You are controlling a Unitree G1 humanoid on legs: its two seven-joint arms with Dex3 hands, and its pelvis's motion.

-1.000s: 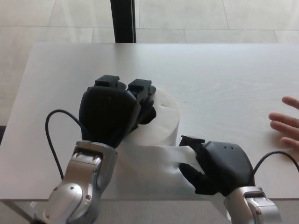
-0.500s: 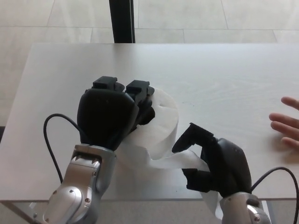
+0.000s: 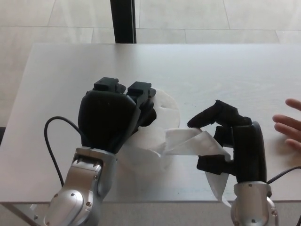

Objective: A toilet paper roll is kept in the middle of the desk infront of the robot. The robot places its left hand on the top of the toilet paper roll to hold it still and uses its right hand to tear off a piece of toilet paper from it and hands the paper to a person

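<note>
Risen off the worktop (image 3: 225,66), my right hand (image 3: 230,146) pinches the paper strip (image 3: 188,141); left hand (image 3: 110,115) clamps the toilet paper roll (image 3: 164,110) against my pull.

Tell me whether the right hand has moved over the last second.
Yes. The right hand, shut on the paper strip, has risen and turned, while the roll stayed put.

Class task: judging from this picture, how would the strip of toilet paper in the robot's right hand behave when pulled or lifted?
Probably floppy: the paper strip creases and droops below the right hand. Likely light and easy to tear, being thin. The toilet paper roll might slide or tip if the left hand were not on top.
</note>
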